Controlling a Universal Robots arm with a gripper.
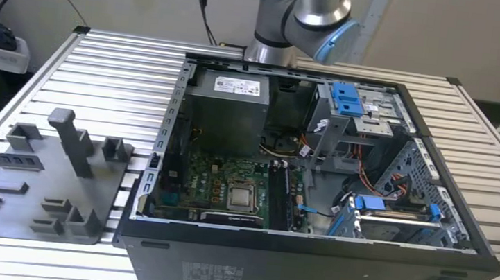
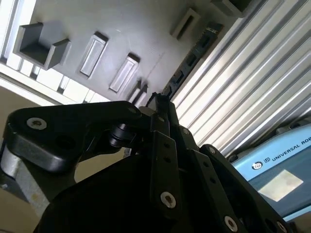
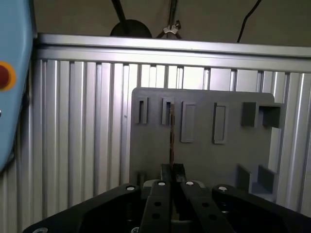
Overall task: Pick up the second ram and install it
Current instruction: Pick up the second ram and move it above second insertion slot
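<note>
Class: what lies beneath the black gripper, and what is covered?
Under the black gripper, shut on the thin dark memory stick, lies the grey slotted fixture plate; the gripper's body hides part of that plate.

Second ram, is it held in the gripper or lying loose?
Held: in the first wrist view the gripper is shut on the second ram, which sticks out edge-on from it over the grey fixture plate.

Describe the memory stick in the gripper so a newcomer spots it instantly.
Find the grey fixture plate on the slatted table. There, the black gripper pinches the second ram near its middle. It is the one long, thin, dark board with black chips; its neighbours are grey moulded slots.
</note>
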